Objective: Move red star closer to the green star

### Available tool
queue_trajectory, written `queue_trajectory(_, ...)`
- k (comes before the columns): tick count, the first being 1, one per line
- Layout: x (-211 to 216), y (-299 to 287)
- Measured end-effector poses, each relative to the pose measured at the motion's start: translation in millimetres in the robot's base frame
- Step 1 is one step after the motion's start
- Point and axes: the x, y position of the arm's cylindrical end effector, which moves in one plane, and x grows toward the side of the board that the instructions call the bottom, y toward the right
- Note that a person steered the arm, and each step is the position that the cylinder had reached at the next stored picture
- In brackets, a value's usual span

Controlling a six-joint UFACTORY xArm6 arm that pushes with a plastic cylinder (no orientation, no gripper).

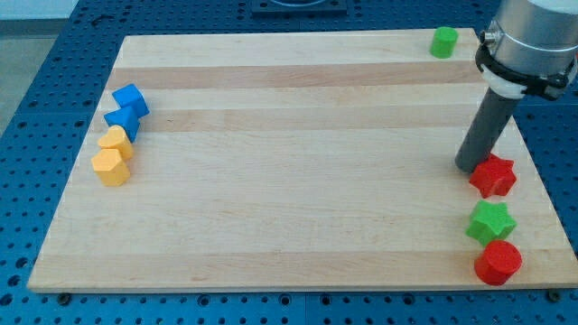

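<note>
The red star lies near the view's right edge of the wooden board. The green star lies just below it, a small gap between them. My tip rests on the board at the red star's upper left side, touching or almost touching it. The dark rod rises from the tip toward the view's top right.
A red cylinder sits right below the green star. A green cylinder stands at the board's top right. At the view's left, two blue blocks and two yellow blocks form a cluster.
</note>
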Motion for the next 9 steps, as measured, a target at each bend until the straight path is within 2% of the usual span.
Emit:
queue_trajectory(2,3.6,0.0)
queue_trajectory(4,-36.8,20.0)
queue_trajectory(5,-36.7,29.0)
queue_trajectory(6,-21.9,55.6)
queue_trajectory(7,11.3,43.0)
queue_trajectory(9,12.3,42.9)
